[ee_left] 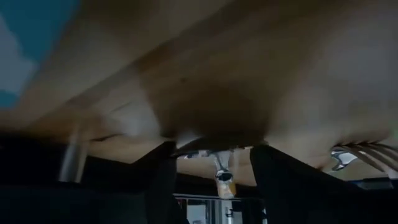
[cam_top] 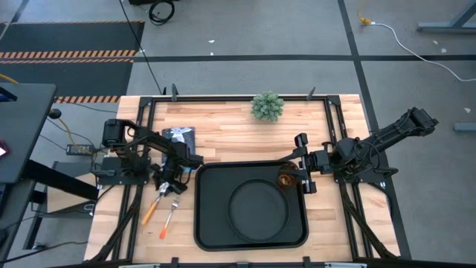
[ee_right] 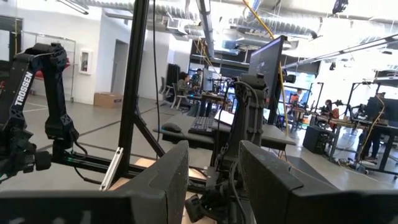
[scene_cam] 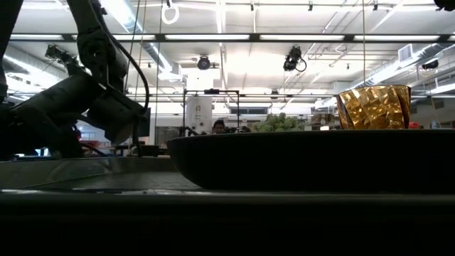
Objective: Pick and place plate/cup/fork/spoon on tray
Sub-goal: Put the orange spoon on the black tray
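The black tray (cam_top: 204, 223) lies at the table's near middle with the round black plate (cam_top: 258, 206) flat inside it. The amber cup (cam_top: 286, 178) stands upright in the tray's far right corner; it also shows in the low view (scene_cam: 373, 107) with nothing around it. The spoon (cam_top: 153, 206) and the fork (cam_top: 170, 216) lie on the wood left of the tray. My left gripper (cam_top: 165, 183) points down over the spoon's bowl end, open, with its fingers (ee_left: 273, 180) on either side of the spoon (ee_left: 219, 167). My right gripper (cam_top: 299, 173) is open and empty high above the table.
A small green plant (cam_top: 268, 106) stands at the table's far edge. A dark flat packet (cam_top: 178, 138) lies far left, beside the left arm. The fork's tines (ee_left: 354, 152) lie close to the left gripper.
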### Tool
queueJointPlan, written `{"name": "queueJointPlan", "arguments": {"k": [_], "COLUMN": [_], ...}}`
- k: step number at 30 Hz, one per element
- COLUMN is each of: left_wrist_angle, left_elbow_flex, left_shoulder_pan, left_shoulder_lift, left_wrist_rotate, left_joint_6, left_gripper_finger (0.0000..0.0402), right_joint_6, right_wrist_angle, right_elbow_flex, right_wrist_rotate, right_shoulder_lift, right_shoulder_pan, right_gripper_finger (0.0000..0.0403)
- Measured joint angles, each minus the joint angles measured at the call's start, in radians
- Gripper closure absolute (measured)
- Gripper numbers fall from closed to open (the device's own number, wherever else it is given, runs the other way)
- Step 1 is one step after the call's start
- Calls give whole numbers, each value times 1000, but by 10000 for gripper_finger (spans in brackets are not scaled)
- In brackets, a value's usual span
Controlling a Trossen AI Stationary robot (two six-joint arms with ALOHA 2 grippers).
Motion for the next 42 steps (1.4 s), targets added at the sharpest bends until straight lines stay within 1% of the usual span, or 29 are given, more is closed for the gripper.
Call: {"name": "queueJointPlan", "arguments": {"k": [9,12,17,24,35,40,42], "left_wrist_angle": [-24,-24,-32,-71,-72,-40,-39], "left_elbow_flex": [8,9,25,84,84,54,49], "left_shoulder_pan": [1,1,1,24,37,39,40], "left_shoulder_lift": [-2,-3,-3,-3,-4,-8,-7], "left_wrist_rotate": [-32,-45,-62,-154,-151,-104,-101], "left_joint_6": [9,19,31,50,54,52,52], "left_gripper_finger": [138,129,128,127,127,127,127], "right_joint_6": [0,0,0,0,8,9,9], "right_wrist_angle": [5,5,6,20,20,20,20], "right_elbow_flex": [0,0,0,0,0,0,0], "right_wrist_rotate": [0,0,0,-4,-14,-16,-16], "right_shoulder_lift": [0,0,0,0,0,0,0], "right_shoulder_pan": [0,0,0,0,0,0,0], "right_gripper_finger": [254,254,254,254,254,254,254]}}
